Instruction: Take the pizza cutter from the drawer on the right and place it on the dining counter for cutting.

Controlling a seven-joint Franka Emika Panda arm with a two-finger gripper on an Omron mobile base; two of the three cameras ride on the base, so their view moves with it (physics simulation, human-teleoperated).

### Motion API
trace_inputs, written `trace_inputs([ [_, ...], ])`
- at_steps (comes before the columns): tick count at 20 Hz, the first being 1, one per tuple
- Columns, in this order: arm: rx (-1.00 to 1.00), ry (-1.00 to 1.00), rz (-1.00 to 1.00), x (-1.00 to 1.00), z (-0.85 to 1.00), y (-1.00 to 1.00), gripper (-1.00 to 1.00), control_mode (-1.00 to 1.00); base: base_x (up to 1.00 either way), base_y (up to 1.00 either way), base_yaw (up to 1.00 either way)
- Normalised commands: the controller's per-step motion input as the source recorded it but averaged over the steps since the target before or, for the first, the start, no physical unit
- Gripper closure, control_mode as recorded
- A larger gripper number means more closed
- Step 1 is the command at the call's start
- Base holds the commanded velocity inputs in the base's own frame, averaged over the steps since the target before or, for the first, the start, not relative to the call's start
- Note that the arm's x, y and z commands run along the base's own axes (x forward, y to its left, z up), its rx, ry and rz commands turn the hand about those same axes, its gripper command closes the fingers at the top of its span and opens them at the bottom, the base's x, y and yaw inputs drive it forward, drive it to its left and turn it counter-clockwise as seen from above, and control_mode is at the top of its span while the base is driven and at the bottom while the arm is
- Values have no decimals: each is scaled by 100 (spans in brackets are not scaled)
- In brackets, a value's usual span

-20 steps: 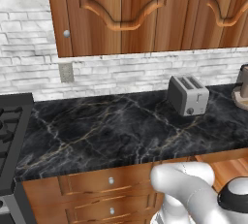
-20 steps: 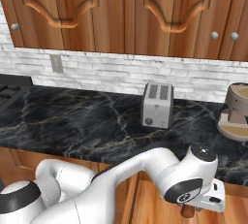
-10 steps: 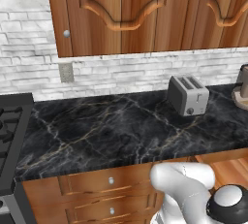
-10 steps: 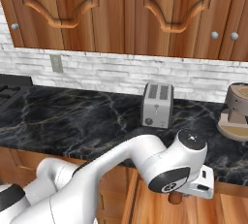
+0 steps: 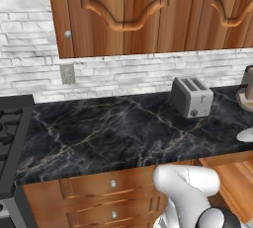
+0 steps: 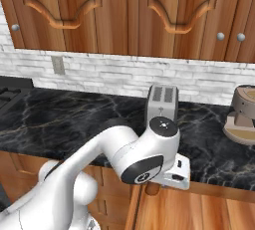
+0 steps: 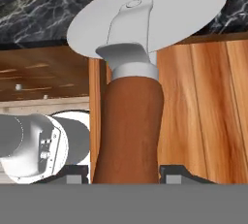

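Gripping the pizza cutter (image 7: 131,121) by its brown handle, the pincer (image 7: 126,172) hangs over the open drawer (image 6: 199,211), below the toaster (image 6: 162,103) on the black worktop (image 5: 123,133).

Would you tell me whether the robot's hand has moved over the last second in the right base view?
Yes. The gripper, shut on the pizza cutter, has risen and shifted left, toward the toaster.

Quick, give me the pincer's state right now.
Pincer: closed on the pizza cutter, gripping its brown handle.
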Motion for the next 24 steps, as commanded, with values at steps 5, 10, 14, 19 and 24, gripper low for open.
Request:
trace_inputs([
  [5, 0, -3, 0, 41, 33, 70, 100, -100, 0, 0, 0],
  [10, 0, 0, 0, 26, 13, 83, 100, -100, 0, 0, 0],
  [14, -5, 0, -1, 8, 2, 96, 100, -100, 0, 0, 0],
  [19, -5, 0, -4, 0, 1, 89, 100, -100, 0, 0, 0],
  [24, -2, -3, -2, 24, 15, 77, 100, -100, 0, 0, 0],
])
